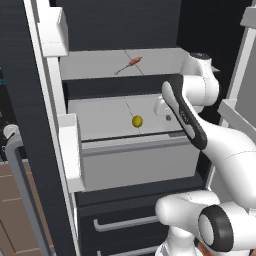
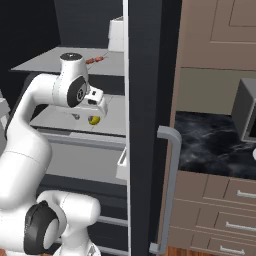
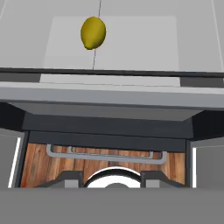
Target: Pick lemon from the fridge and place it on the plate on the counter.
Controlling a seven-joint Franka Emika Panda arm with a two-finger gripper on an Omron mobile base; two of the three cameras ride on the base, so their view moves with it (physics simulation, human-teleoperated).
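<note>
Jaws cannot be judged open or closed, since the white wrist hides them as the hand hangs in front of the middle fridge [image 1: 30, 100] shelf [image 1: 110, 120]. On that pale shelf lies the lemon [image 1: 137, 121], left of the hand, with bare shelf all around it. From the hand camera its long axis runs away from the shelf's front edge. A thin orange stick [image 1: 131, 63] rests on the shelf above. Beside the fridge, the counter [image 2: 215, 140] is cut off at the picture's edge.

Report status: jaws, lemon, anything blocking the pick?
Gripper in front of the middle shelf, jaws state unclear. Lemon sits free on that shelf, ungrasped. Nothing between hand and lemon.
</note>
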